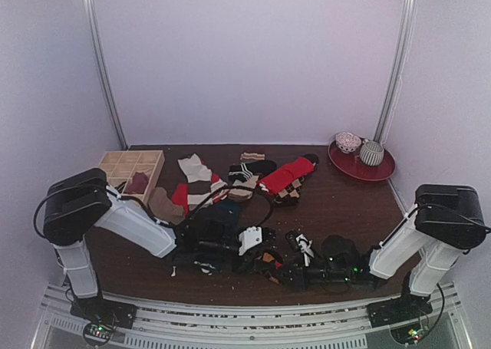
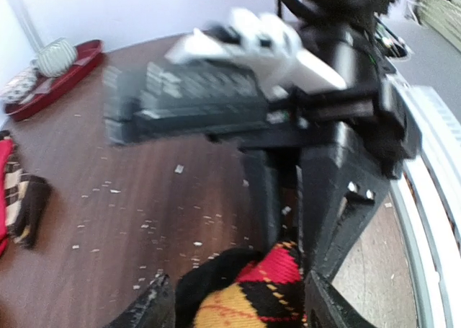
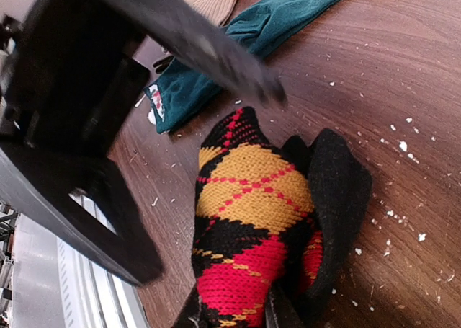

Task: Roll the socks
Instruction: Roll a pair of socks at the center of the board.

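We see the black knit argyle sock bunched up (yellow and red diamonds); the right gripper pinches it, and the left gripper gapes around it.

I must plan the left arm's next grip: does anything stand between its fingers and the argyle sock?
Nothing visible does. The argyle sock lies directly between the open left fingers. The right gripper pinches the sock from the far side, not in between.
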Action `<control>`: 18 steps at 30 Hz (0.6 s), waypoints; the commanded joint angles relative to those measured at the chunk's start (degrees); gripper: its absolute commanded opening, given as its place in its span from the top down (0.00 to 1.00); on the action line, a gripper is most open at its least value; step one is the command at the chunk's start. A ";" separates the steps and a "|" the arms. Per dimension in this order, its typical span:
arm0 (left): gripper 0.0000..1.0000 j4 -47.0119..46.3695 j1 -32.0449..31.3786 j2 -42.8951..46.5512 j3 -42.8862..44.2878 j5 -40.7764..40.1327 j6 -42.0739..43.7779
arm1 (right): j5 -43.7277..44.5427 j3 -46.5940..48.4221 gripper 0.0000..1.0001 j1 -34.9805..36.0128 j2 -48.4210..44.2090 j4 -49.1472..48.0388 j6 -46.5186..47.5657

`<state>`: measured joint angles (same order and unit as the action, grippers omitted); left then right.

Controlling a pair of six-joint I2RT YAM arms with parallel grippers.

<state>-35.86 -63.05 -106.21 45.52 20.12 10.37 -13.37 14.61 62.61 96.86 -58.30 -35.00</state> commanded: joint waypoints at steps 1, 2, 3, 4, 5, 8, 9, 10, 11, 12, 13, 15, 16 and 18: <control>0.42 1.94 0.47 -4.20 2.80 8.57 3.93 | -3.41 -3.43 0.87 0.16 4.34 20.26 -1.20; 0.43 2.46 0.47 -4.67 2.71 9.13 3.72 | -3.42 -3.38 0.87 0.08 4.31 20.37 -1.06; 0.45 2.58 0.47 -4.78 2.27 9.37 3.29 | -3.38 -3.46 0.87 -0.05 4.25 20.39 -0.99; 0.46 2.21 0.47 -4.58 1.39 9.38 2.67 | -3.30 -3.49 0.87 -0.21 4.12 20.48 -0.98; 0.46 1.05 0.47 -4.16 0.02 9.23 1.94 | -3.14 -3.59 0.87 -0.39 3.97 20.59 -0.89; 0.46 -2.90 0.47 -2.42 -4.40 8.35 -0.09 | -2.98 -3.77 0.87 -0.83 3.86 20.67 -0.77; 0.46 -3.75 0.47 -2.08 -5.07 8.13 -0.43 | -2.98 -3.80 0.87 -0.87 3.86 20.68 -0.72; 0.47 -3.87 0.47 -2.11 -5.19 7.98 -0.60 | -2.94 -3.80 0.87 -0.98 3.97 20.83 -0.69; 0.48 -3.61 0.47 -2.42 -5.05 7.84 -0.60 | -2.88 -3.77 0.87 -1.05 4.09 20.84 -0.68; 0.48 -3.57 0.47 -2.50 -5.05 7.78 -0.70 | -3.00 -3.75 0.87 -1.21 4.24 20.98 -0.62; 0.49 -4.02 0.47 -2.51 -5.27 8.04 -0.90 | -3.11 -3.74 0.87 -1.34 4.41 20.95 -0.65; 0.50 -4.62 0.45 -2.70 -5.37 8.24 -1.08 | -3.16 -3.79 0.87 -1.52 4.42 21.00 -0.67; 0.51 -4.31 0.47 -3.01 -5.17 8.24 -0.99 | -3.16 -3.69 0.87 -1.62 4.28 21.15 -0.70; 0.53 -2.94 0.47 -4.12 -4.30 8.15 -0.83 | -3.31 -3.54 0.87 -1.73 4.15 21.49 -0.68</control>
<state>-40.32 -62.46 -109.14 41.52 26.15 10.79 -16.08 14.63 61.23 97.08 -58.24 -34.89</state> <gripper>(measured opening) 0.488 0.168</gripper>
